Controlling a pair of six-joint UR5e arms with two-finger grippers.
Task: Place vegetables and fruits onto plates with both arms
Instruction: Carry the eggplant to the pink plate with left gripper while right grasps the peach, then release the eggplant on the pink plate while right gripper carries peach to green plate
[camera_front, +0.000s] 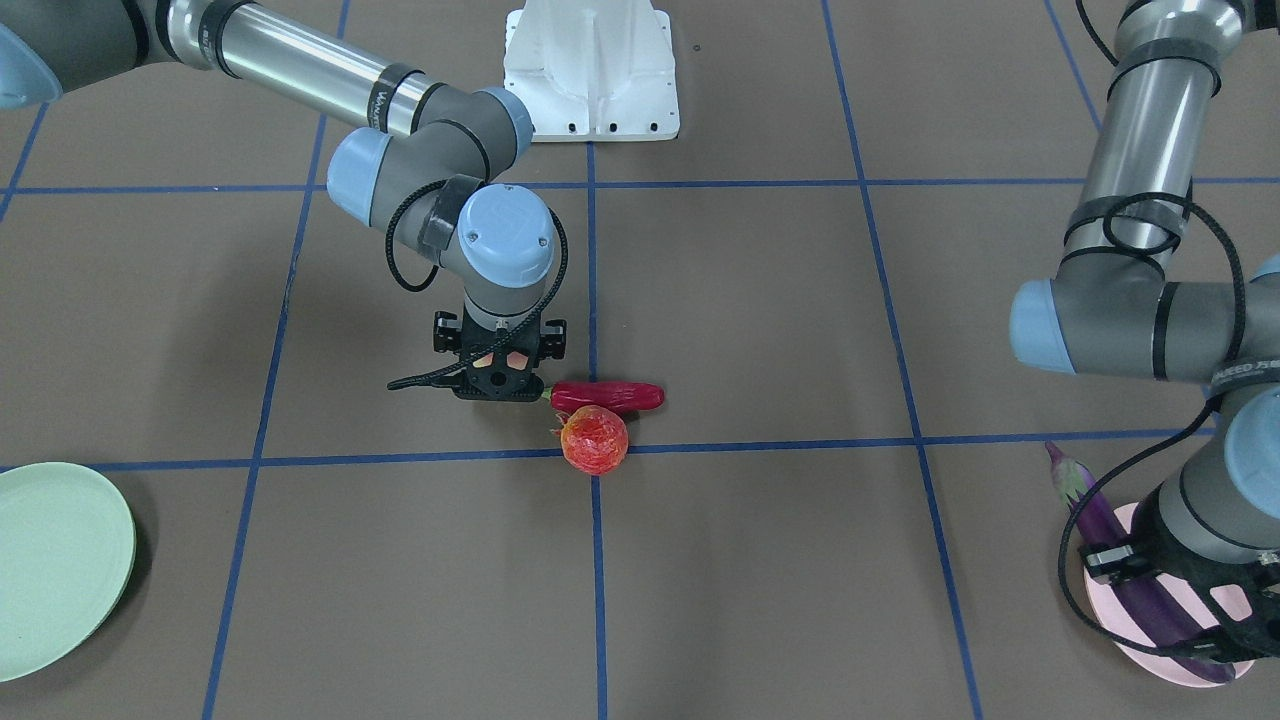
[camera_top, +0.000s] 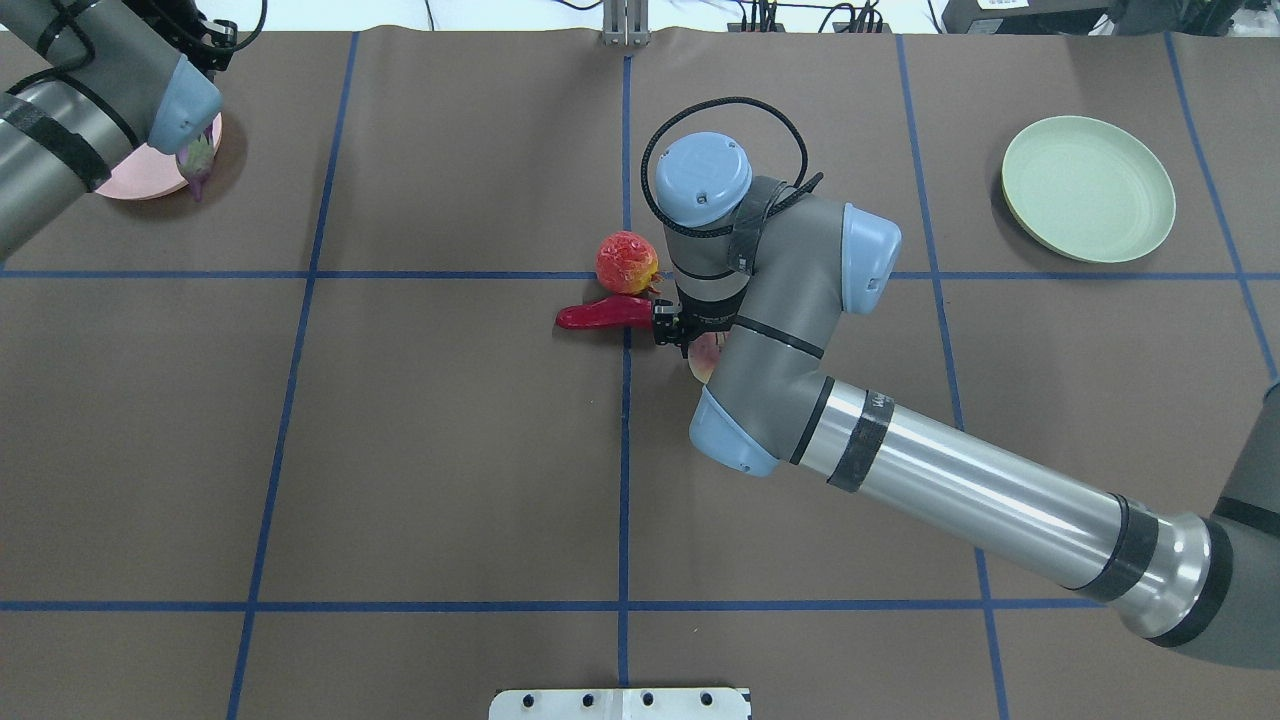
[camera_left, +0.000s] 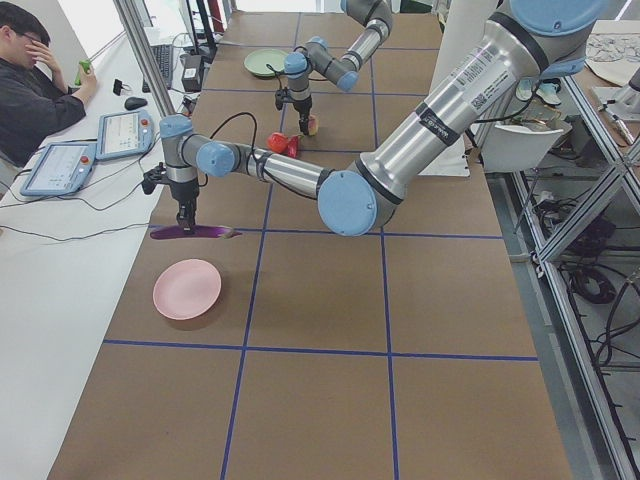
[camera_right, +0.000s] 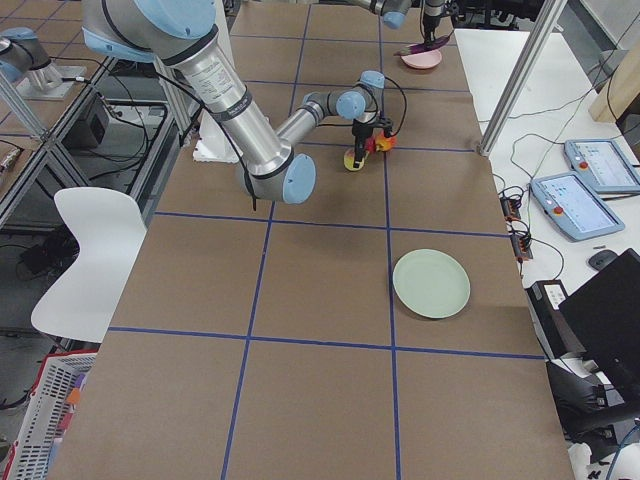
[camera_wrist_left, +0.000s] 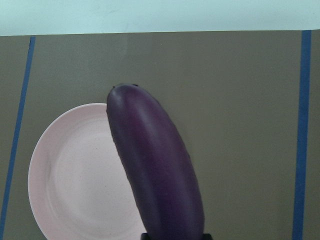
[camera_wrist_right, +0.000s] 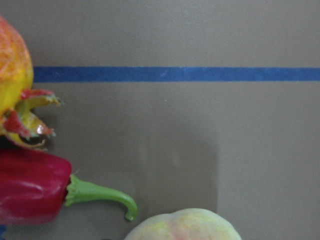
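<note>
1. My left gripper (camera_left: 188, 226) is clamped around the middle of the eggplant (camera_wrist_left: 155, 175) and holds it level above the table.
2. Directly beneath that gripper is the pink plate (camera_wrist_left: 65, 170). It is bare, and the eggplant's rounded tip hangs over its rim. From the side view I judge the eggplant to be in the air, not yet set down.
3. My right gripper (camera_front: 497, 385) is lowered over the peach (camera_wrist_right: 182, 225), which sits right under the wrist. No view shows the fingers plainly, so I cannot tell whether they have closed on it.
4. Just beside that gripper the red chili (camera_front: 608, 396) lies on the table, its green stem curling toward the peach. The pomegranate-like fruit (camera_front: 594, 440) sits close against the chili's far side.
5. The green plate (camera_top: 1088, 188) is well away from the right gripper and holds nothing.
6. As I read it, none of the four items rests on a plate yet. The eggplant is closest to being placed, while the chili and the pomegranate-like fruit lie untouched.
7. The eggplant is long, slim and smooth, a glossy deep purple with a pale-green cap at one end.
</note>
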